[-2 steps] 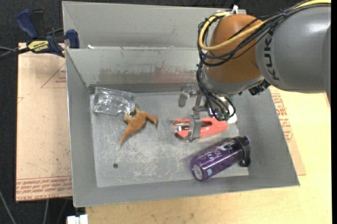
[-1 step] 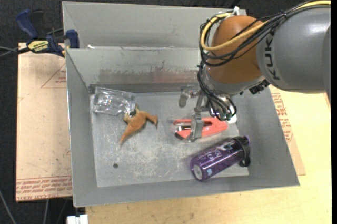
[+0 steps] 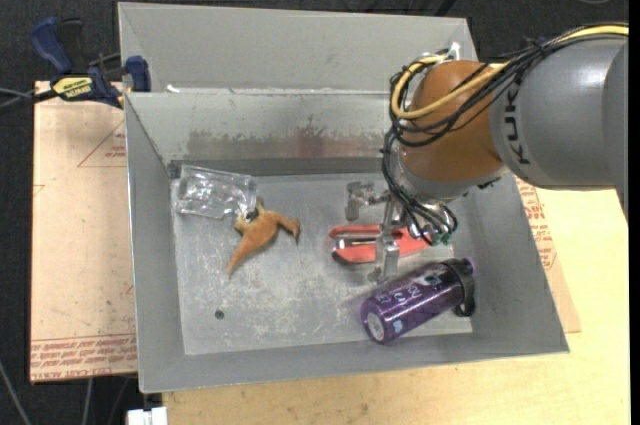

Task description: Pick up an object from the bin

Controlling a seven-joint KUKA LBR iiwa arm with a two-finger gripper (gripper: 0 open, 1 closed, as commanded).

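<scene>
Red flat piece [image 3: 350, 249], three o'clock of the bin's [image 3: 200, 313] centre: the gripper [image 3: 373, 235] is straddling it, jaws apart, seemingly ready for closing.

The grey metal bin [image 3: 300, 313] has sloping walls and a flat, scuffed floor on which four loose things lie. At the back left sits a crumpled clear plastic packet [image 3: 212, 193]. Just beside it, towards the middle, lies an orange-brown toy lizard [image 3: 262, 233]. Right of centre rests a flat red piece [image 3: 352, 253]. Near the front right, a purple cylinder with a black end [image 3: 410, 301] lies on its side.
</scene>
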